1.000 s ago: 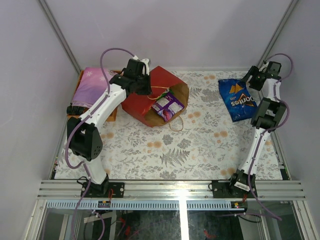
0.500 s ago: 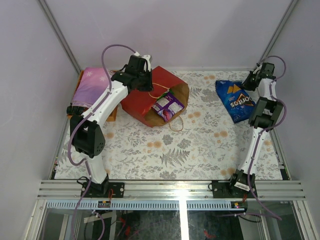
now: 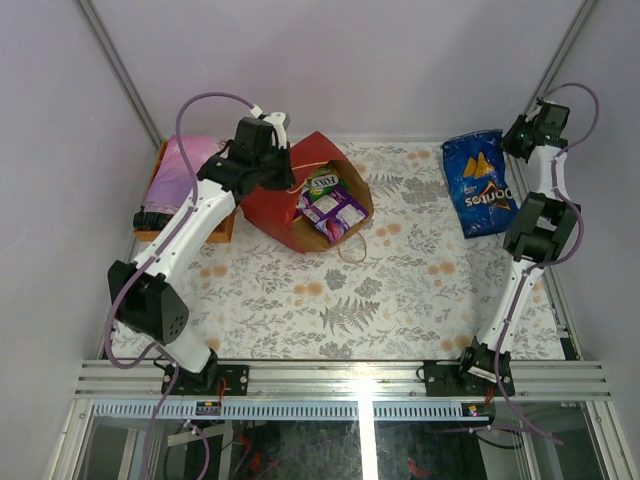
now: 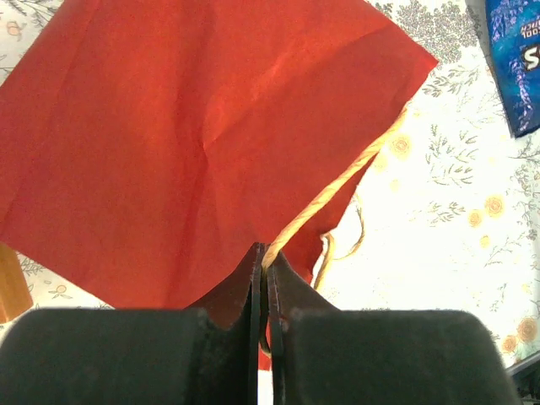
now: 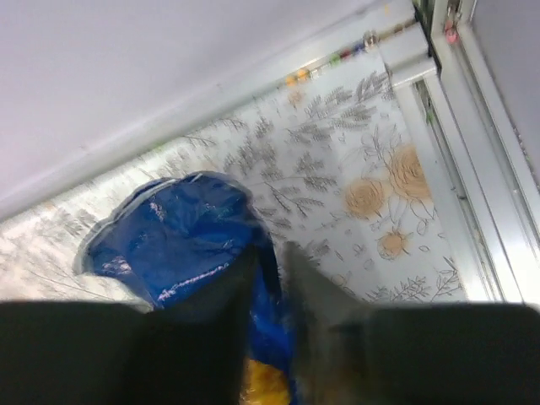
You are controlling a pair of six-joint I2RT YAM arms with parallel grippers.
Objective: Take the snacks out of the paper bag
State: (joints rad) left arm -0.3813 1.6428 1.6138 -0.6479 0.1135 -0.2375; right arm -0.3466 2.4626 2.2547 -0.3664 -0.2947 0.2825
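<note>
The flowered table [image 3: 400, 290] carries the red paper bag [image 3: 272, 207], which lies on its side toward the far left corner with its mouth open to the right. The blue chip bag [image 3: 478, 185] is up by the far right corner, well apart from it. Purple packets [image 3: 335, 212] sit in the paper bag's mouth on the brown inside, the left gripper [image 4: 262, 257] is pressed together on the bag's string handle [image 4: 337, 190], and the right gripper [image 5: 270, 261] pinches one end of the chip bag.
</note>
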